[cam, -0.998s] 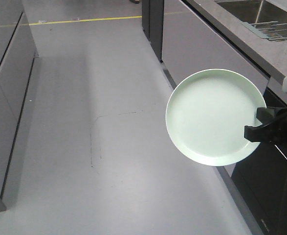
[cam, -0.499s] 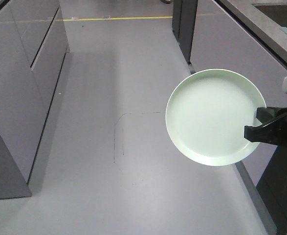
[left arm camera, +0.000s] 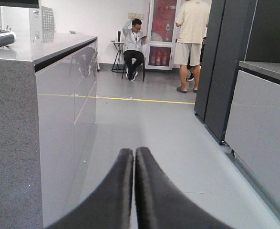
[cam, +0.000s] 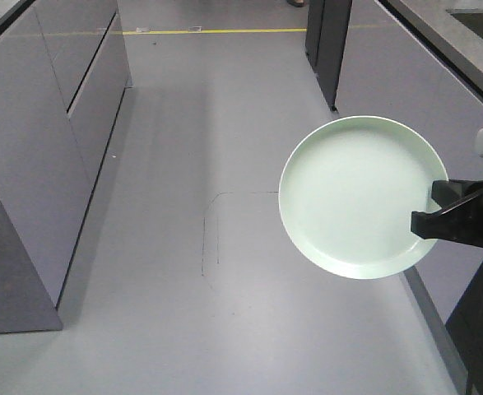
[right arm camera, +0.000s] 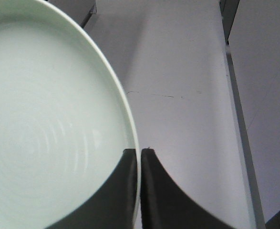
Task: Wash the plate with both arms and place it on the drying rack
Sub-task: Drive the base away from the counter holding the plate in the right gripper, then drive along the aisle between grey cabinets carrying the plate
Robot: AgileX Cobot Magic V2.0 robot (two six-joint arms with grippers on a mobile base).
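Plate (cam: 358,196): held in the air over the grey floor (cam: 225,123), in the aisle between two runs of grey cabinets, nearer the run on my right (cam: 397,74). Its hollow face turns up toward the front camera and reads as an almost full circle. The shape is round, so it has no long axis. The body of the plate reaches out leftward from the grip point. In the right wrist view its face is plain pale mint with faint concentric rings, and only that bare surface shows inside the rim.

Right claw (cam: 426,220): clamped on the plate's lower right rim. The right wrist view shows the rim edge running between my two fingers, one finger (right arm camera: 120,191) lying on the face and the other on the outer side.

Left claw (left arm camera: 134,152): fingers pressed together along their length, pointing down the aisle, high above the floor.

Surroundings: left cabinet run (cam: 52,148), and a yellow line (cam: 216,31) across the floor at the far end.
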